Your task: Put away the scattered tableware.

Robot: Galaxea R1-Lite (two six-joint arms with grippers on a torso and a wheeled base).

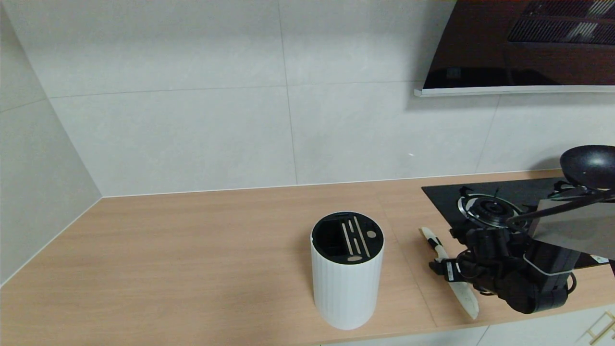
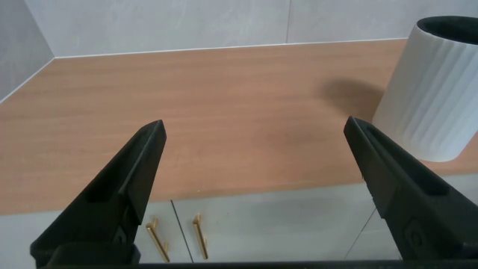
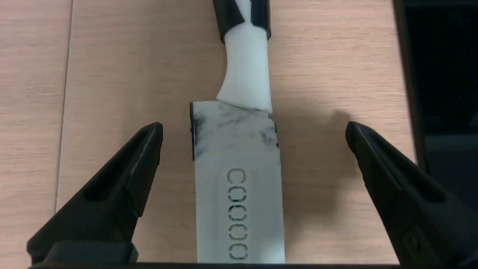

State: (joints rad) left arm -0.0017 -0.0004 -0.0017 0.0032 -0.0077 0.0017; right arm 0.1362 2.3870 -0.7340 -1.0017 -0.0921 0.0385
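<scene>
Left claw: fingers spread wide, holding nothing, over the front edge of the wooden surface
Right claw: spread open, low over the knife, one finger on either side of the blade, not touching it
Knife: white blade, black-and-white handle, flat on the surface, lower right of the head view
Holder: white ribbed cylinder with a black slotted top, upright, lower centre, apart from the knife
Hob: black, right edge, carrying a dark pan
Hood: dark, upper right

Matt wood-look counter, ribbed holder
</scene>
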